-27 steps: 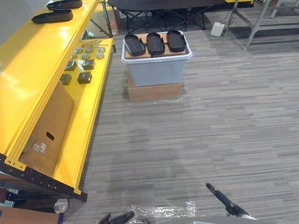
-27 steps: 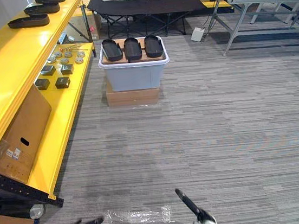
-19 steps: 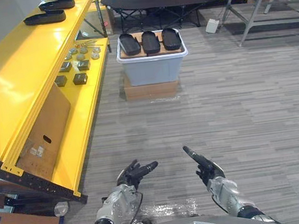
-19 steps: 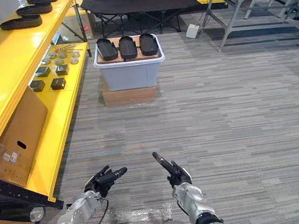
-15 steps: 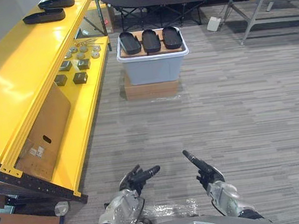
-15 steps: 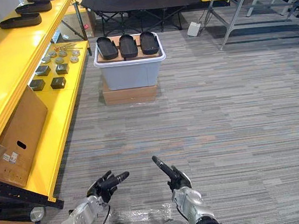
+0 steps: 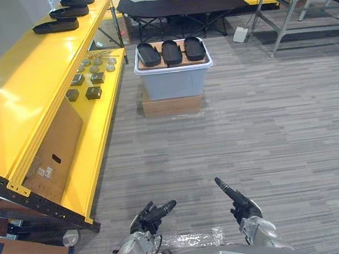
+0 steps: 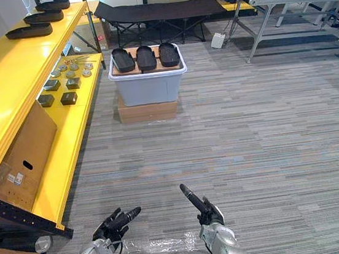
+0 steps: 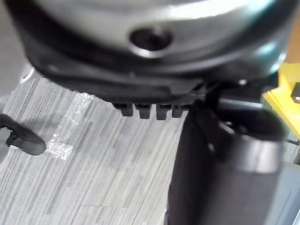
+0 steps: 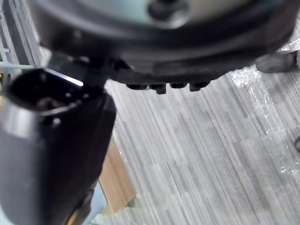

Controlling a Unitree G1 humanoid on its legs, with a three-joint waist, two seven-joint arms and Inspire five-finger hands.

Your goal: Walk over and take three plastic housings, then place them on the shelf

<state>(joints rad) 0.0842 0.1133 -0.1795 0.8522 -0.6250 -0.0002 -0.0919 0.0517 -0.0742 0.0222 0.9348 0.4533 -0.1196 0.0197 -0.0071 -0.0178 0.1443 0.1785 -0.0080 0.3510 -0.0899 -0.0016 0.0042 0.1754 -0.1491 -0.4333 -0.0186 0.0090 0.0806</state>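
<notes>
Left hand (image 7: pixel 148 217) well above floor, fingers stretched loosely forward and toward right, holding nothing. Right hand (image 7: pixel 239 204) level with it, well apart, fingers straight and together, pointing forward and slightly left, empty. Clear plastic film (image 7: pixel 192 240) on floor between hands. Three black plastic housings (image 7: pixel 171 51) side by side on board atop grey bin (image 7: pixel 174 82), far ahead of both hands. Bin on cardboard box (image 7: pixel 173 105). Yellow shelf (image 7: pixel 22 89) along left, other housings (image 7: pixel 56 25) on its top level
</notes>
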